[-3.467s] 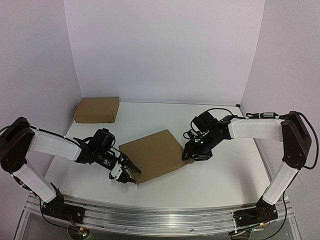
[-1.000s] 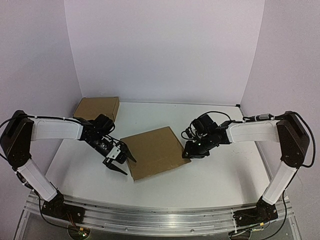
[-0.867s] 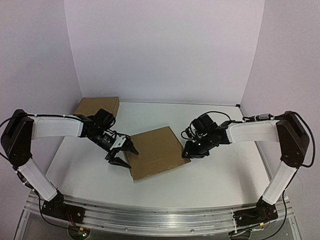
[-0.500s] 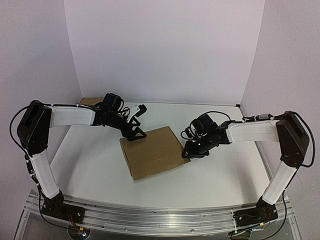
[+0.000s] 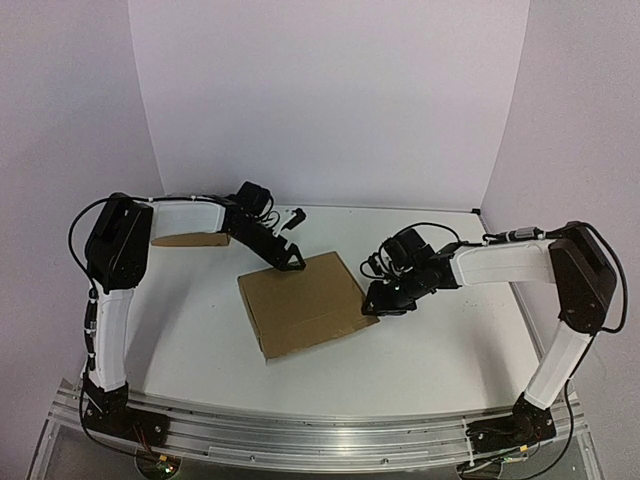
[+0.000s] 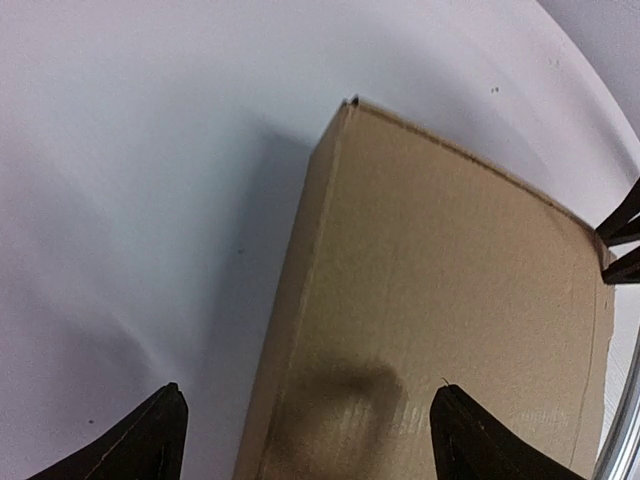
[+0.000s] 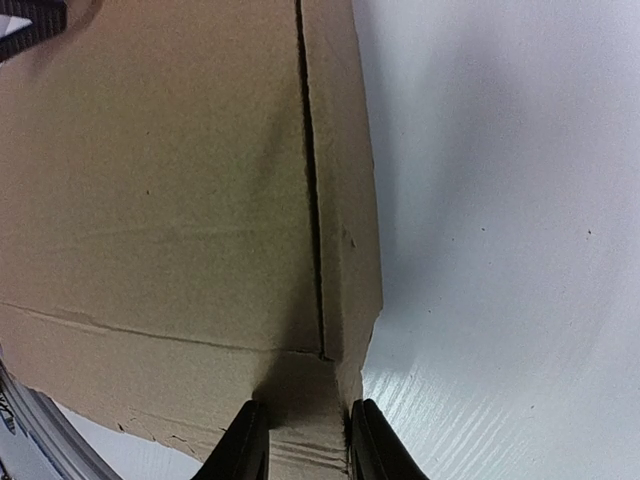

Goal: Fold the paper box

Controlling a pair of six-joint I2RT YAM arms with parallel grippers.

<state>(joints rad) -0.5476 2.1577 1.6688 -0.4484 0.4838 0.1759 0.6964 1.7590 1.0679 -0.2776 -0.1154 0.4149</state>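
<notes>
Top external view: the paper box lies closed and flat near the middle of the white tabletop, turned askew. The right pincer pinches the box's right corner. Its wrist view shows both fingers pressed on a strip of cardboard at the box's edge. The left pincer hangs spread wide over the box's far edge. A plain cardboard box sits at the back left, partly behind the left arm.
</notes>
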